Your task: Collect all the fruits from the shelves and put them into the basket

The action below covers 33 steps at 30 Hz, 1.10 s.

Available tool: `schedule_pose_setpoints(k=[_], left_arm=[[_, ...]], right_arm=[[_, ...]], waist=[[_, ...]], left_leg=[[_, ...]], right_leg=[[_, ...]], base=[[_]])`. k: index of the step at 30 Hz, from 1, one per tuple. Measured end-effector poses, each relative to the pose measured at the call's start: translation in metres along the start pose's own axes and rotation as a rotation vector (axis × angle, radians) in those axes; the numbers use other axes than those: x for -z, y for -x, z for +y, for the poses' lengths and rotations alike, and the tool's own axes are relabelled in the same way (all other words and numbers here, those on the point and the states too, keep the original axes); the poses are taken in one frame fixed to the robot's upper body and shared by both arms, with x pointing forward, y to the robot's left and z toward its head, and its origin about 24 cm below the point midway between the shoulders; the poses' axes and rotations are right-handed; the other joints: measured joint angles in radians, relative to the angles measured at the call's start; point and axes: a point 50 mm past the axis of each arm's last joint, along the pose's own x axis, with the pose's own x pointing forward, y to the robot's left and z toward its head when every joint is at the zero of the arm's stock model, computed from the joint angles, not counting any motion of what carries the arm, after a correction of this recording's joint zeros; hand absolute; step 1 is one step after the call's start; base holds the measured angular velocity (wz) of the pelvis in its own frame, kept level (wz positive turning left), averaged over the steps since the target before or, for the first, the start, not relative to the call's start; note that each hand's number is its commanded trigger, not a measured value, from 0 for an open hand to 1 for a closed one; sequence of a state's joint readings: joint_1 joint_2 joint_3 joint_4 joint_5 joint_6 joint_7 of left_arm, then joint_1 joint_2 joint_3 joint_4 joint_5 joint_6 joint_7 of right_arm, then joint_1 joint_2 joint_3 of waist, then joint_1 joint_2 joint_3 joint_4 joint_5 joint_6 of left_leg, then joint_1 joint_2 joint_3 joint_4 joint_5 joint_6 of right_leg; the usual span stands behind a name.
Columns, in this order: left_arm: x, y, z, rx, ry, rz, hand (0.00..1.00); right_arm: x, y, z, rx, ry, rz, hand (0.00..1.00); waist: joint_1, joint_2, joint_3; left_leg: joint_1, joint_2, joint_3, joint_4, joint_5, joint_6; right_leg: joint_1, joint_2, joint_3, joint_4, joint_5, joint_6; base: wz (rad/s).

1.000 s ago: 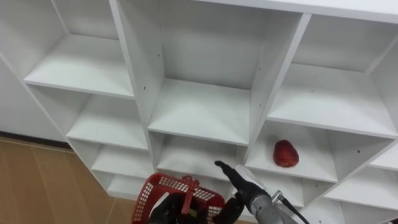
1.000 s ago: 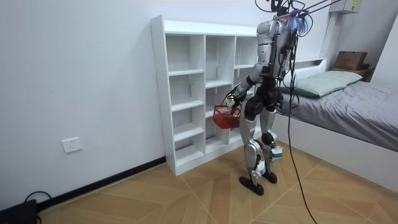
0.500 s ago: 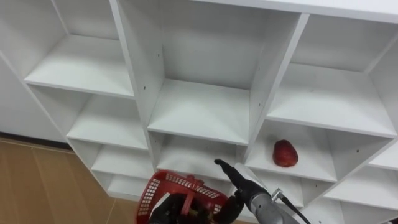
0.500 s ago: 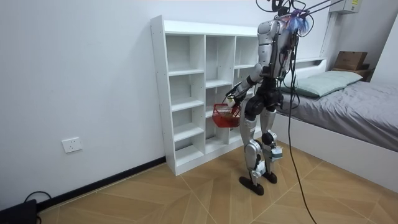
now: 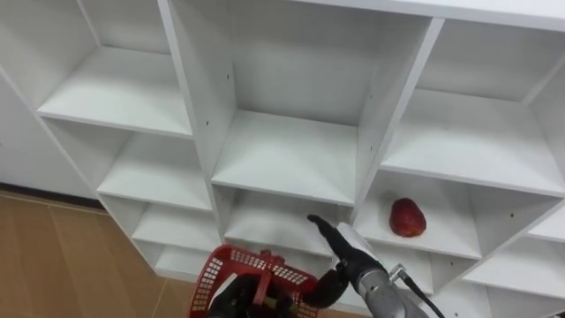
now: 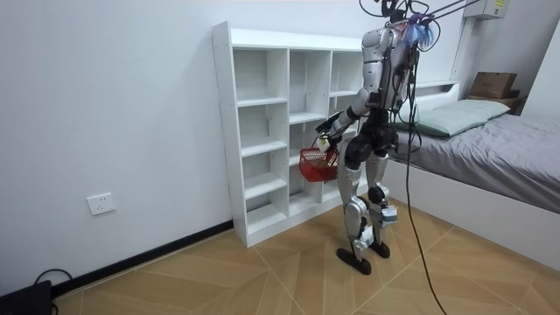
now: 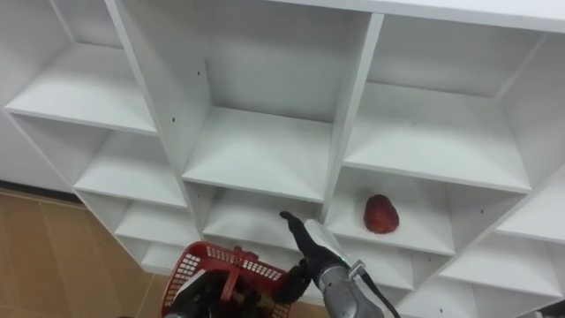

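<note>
Fingers (image 5: 323, 232) of the right hand (image 5: 355, 260) are straight, short of the closet (image 5: 282, 159); the left hand (image 5: 228, 300) is curled round the handle of the basket (image 5: 252, 263). One red fruit (image 5: 407, 217) lies on a right-column shelf. It is likely light, smooth and easily bruised, so cup its sides.

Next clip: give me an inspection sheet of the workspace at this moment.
Surface: white shelf unit, visible compartments bare but one.
Job's things: red fruit in a right-column compartment; red basket low in front of the unit.
Clutter: nothing seen.
Hands: left hand curled on the basket's handle; right hand open, pointing toward the shelves, short of the fruit.
Cables: dark lead on the floor by the wall.
Surroundings: bed, wall socket, wood floor.
</note>
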<state>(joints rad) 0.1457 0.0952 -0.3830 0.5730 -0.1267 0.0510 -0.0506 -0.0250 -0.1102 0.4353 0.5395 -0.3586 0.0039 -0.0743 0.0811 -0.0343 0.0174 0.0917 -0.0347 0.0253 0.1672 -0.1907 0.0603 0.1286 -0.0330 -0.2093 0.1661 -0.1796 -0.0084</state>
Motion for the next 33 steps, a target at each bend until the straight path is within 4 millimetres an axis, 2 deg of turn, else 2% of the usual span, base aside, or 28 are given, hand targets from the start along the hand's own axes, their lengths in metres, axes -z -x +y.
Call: schedule_pose_setpoints(k=[4,15,20,26,31,33], left_arm=[[-0.002,0.001,0.014,-0.055,0.036,-0.017,1.00],[0.010,0.006,0.030,-0.154,0.095,0.009,1.00],[0.015,0.009,0.031,-0.170,0.102,0.023,1.00],[0.024,0.015,0.037,-0.215,0.115,0.044,1.00],[0.021,0.016,0.042,-0.254,0.116,0.010,1.00],[0.021,0.016,0.043,-0.262,0.117,0.011,1.00]], right_arm=[[-0.003,0.003,-0.011,0.047,-0.015,-0.042,0.00],[-0.001,0.010,-0.009,0.057,-0.022,-0.054,0.00],[-0.002,0.016,-0.012,0.081,-0.041,-0.067,0.00],[0.008,0.028,-0.015,0.099,-0.026,-0.071,0.00],[0.015,0.034,-0.025,0.152,-0.047,-0.061,0.00],[0.017,0.037,-0.026,0.177,-0.051,-0.063,0.00]], waist=[[0.001,0.003,-0.0022],[-0.006,0.023,-0.0143],[-0.023,0.024,-0.0134],[-0.027,0.019,-0.0114],[-0.039,0.006,-0.0109],[-0.046,0.001,-0.0084]], left_leg=[[-0.002,0.001,-0.003,0.001,0.000,0.000],[0.008,0.001,0.015,-0.002,0.000,0.000],[0.008,0.001,0.020,-0.005,0.000,0.000],[0.023,0.003,0.035,-0.009,0.000,0.000],[0.032,0.004,0.053,-0.015,0.000,0.000],[0.040,0.004,0.054,-0.018,0.000,0.000]], right_leg=[[0.000,0.000,-0.013,0.000,0.000,0.000],[0.005,-0.001,0.008,0.001,0.000,0.000],[0.004,0.000,0.015,0.001,0.000,0.000],[0.006,0.004,0.040,0.001,0.000,0.000],[0.006,0.006,0.057,0.001,0.000,0.000],[0.012,0.006,0.059,0.000,0.000,0.000]], base=[[0.04],[-0.03],[-0.02],[-0.10],[-0.08],[-0.02]])
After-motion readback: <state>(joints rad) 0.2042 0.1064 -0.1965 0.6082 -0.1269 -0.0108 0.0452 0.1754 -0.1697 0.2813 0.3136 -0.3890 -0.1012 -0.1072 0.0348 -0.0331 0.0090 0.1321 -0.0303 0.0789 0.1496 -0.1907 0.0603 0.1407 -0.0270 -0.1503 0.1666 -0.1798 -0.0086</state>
